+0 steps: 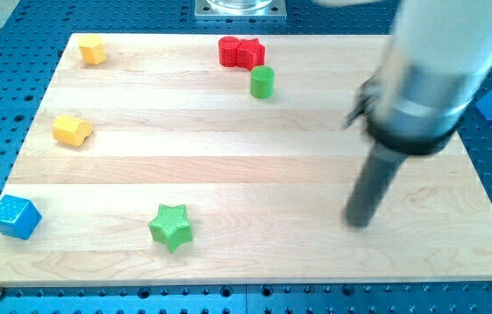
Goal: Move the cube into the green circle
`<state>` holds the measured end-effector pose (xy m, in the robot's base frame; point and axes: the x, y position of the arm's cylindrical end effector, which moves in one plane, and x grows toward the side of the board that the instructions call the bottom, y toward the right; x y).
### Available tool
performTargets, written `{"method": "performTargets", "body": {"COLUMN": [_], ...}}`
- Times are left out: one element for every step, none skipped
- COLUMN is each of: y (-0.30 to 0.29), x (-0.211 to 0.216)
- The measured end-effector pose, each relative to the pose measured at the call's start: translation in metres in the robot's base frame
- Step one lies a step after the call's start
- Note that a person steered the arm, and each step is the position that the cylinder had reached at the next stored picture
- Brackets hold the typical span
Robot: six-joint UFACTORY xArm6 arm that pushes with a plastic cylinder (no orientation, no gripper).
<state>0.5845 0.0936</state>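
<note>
Though arm blurred, my tip point(358, 222) visible (far from blue cube point(15, 216)).

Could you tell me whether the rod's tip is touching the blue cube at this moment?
Apart. The camera view shows my tip at the board's right, with bare wood and the green star between it and the blue cube.

Pale wooden surface point(228, 157) — carries blue cube point(14, 216), green star point(171, 227), green cylinder point(263, 82), red block point(241, 52), two yellow blocks point(92, 49) point(71, 131) — not all well apart.
</note>
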Motion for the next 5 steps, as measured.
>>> {"method": "performTargets", "body": {"y": [-0.054, -0.078, -0.221, -0.373, -0.384], "x": [0.034, 0.034, 0.034, 0.027, -0.021]}}
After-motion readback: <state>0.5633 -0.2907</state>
